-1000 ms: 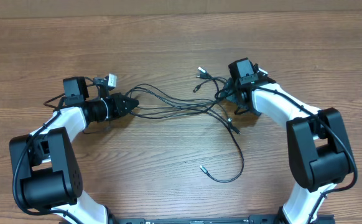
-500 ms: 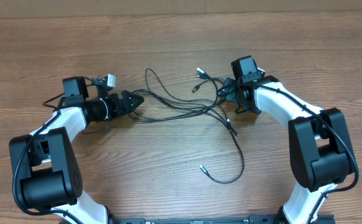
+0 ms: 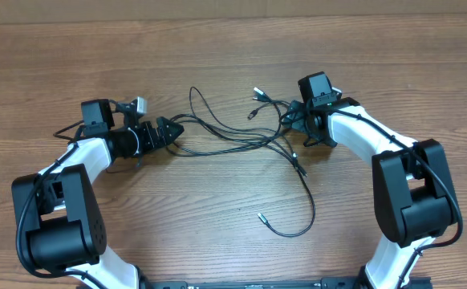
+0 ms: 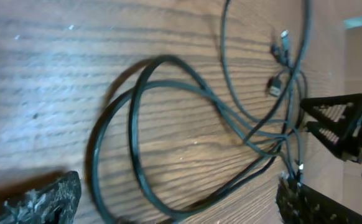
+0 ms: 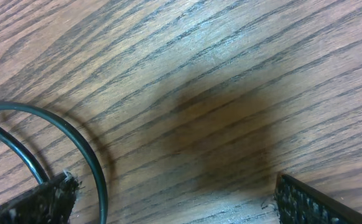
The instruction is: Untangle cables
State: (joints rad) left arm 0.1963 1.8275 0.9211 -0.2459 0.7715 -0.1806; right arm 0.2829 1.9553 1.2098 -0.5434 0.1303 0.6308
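Cables [image 3: 241,138] — thin black cords — lie on the table [image 3: 217,48] between the two grippers, in the middle of the overhead view. Several strands run side by side from the left gripper [image 3: 175,131] toward the right gripper [image 3: 302,128]. They cross in a tangled cluster just beside the right gripper. One loop [image 3: 193,96] arcs out of the bundle toward the far edge of the table. Three plugs [image 3: 255,95] lie beyond the cluster, near the right wrist. One strand leaves the cluster toward the robot bases, curves round and stops at a silver-tipped end [image 3: 261,216] that lies alone on bare wood.

Left gripper: jaws spread wide, nothing held. In the left wrist view its fingers [image 4: 44,199] sit in the two lower corners. The cables [image 4: 279,144] form two long loops on the wood ahead, and the near ends of the loops lie in the gap between the fingers. Whether a strand touches either finger cannot be told. The right gripper [image 4: 304,115] shows at the right edge of that view, its tips close to the cluster.

Right gripper: jaws also wide, nothing held. In the right wrist view its fingers [image 5: 305,202] hang low over the table — mostly shadowed wood lies between them. One cable [image 5: 88,155] curves past just beside the finger on the frame's left side, and a second strand runs up to that same finger. Contact there cannot be told.
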